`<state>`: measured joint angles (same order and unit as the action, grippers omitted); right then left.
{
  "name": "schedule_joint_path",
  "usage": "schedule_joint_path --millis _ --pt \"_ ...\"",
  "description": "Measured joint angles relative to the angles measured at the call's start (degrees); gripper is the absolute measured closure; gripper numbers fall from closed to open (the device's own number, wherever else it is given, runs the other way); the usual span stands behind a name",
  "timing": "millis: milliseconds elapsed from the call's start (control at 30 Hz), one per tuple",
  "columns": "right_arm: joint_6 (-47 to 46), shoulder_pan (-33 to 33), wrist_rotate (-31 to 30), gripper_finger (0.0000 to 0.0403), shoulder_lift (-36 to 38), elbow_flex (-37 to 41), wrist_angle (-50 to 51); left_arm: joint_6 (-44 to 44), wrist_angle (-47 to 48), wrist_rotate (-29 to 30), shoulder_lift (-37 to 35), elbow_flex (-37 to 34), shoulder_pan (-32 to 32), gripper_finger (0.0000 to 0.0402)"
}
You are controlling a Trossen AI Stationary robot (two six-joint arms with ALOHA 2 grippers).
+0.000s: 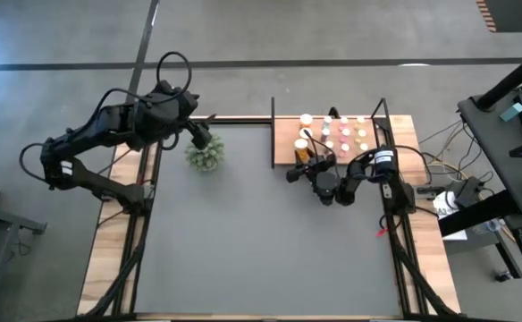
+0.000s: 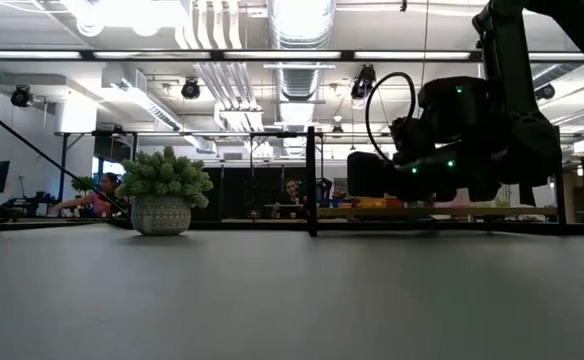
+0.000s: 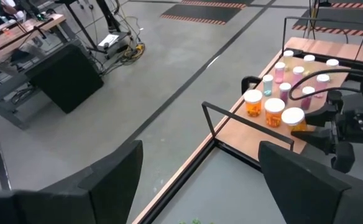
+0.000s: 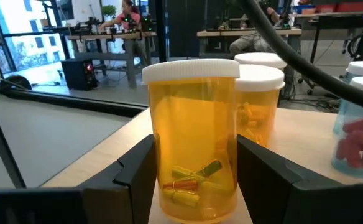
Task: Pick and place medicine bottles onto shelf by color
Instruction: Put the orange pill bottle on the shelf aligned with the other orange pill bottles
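The right end effector (image 4: 194,168) stands at the near left edge of the shelf (image 1: 286,152), its two dark fingers set against either side of a large orange medicine bottle (image 4: 194,140) with a white cap, so it holds the bottle at a middling width. The bottle stands upright on the wooden board, with two more orange ones (image 4: 259,106) just behind it and a clear blue vial of pink pills (image 4: 358,140) off to one side. It looks like a light, stiff plastic cylinder, nearly empty with only a few capsules at the bottom, and smooth-walled, so probably slippery; I would judge the mid-body, below the cap, the best place to take it, which is about where the fingers sit. Only the right wrist view shows the capsules and the finger contact. The high view alone gives the layout: the shelf at the bench's (image 1: 261,241) far right, the pink and pale vials (image 1: 346,134) grouped further right on it, and the left end effector (image 1: 198,136) waiting with fingers wide at the far left by the potted plant (image 1: 206,156). In the low view the right arm hides the bottle entirely.
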<state>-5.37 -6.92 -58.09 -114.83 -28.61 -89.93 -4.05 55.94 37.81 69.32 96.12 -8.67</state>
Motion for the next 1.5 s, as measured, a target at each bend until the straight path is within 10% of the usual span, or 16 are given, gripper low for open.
schedule_joint_path --millis 1500 --pt "-6.63 0.28 -0.21 0.0208 3.78 -0.82 14.29 -0.24 -1.46 0.01 5.46 0.04 -1.03 0.01"
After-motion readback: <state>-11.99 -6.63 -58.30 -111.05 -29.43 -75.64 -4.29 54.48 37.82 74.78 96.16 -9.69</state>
